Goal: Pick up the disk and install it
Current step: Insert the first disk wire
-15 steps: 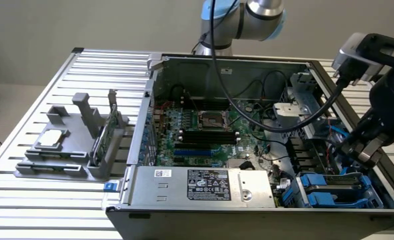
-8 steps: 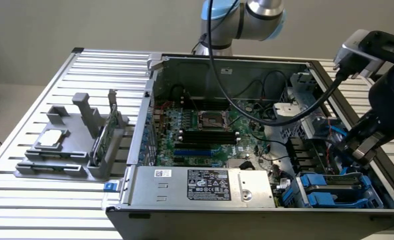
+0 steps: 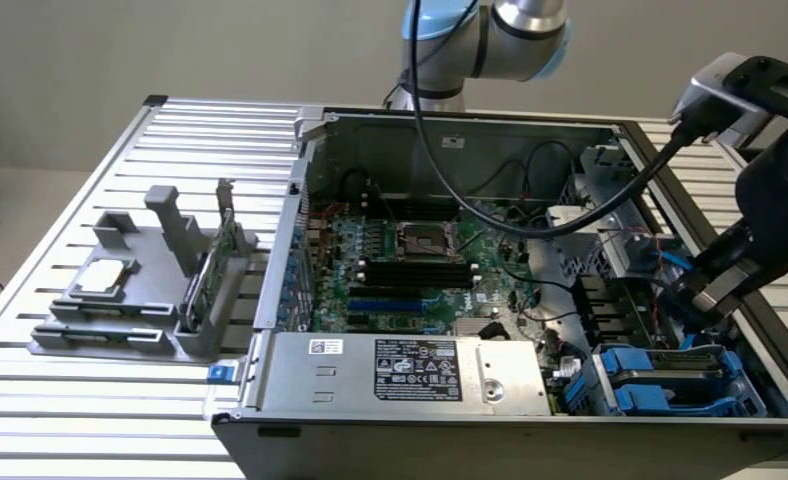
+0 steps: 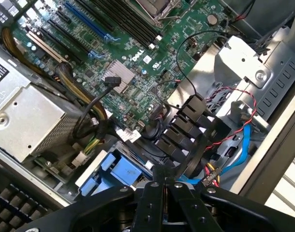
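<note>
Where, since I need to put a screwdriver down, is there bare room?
Bare table slats below the gray rack in the exterior view, and above it beside the computer case. Crowded inside the case: cables, and the gripper by the disk.

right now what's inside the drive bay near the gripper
The disk in its blue rails sits there, black cables beside it; the shut gripper hangs above. The disk's label and anything beneath it are covered.

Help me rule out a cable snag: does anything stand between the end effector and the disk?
Nothing visible does. The shut end effector hangs just above the blue-railed disk in a corner of the case. A black cable and a blue cable run beside it, not across the gap.
</note>
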